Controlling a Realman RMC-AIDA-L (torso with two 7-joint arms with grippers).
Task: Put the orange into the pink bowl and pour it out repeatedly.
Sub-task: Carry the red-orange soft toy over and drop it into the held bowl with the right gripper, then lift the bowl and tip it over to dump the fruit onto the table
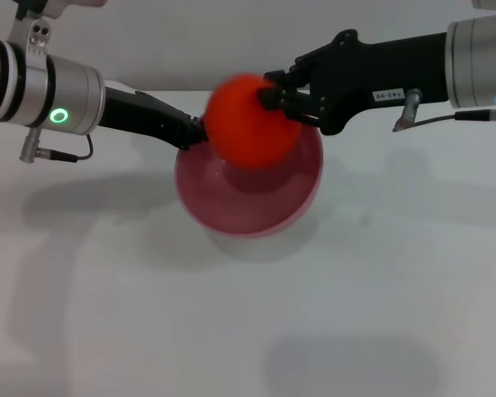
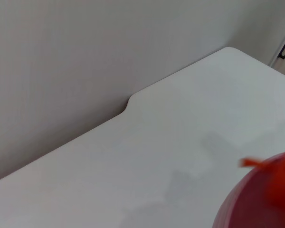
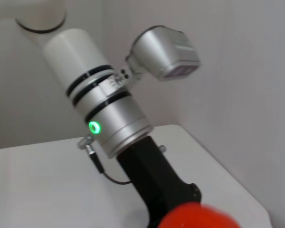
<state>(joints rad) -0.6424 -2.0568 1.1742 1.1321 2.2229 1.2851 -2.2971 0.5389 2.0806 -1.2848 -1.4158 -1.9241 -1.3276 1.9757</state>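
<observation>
The pink bowl is held off the table at the middle back, tilted so its inside faces me. My left gripper is shut on its left rim. The orange is a blurred red-orange blob over the bowl's far rim, between the two grippers. My right gripper touches the orange's upper right side. The left wrist view shows the bowl's edge with the orange at it. The right wrist view shows the top of the orange in front of my left arm.
The white table runs from the bowl to the front edge and carries only shadows. A pale wall stands close behind the table's back edge, which has a step in it.
</observation>
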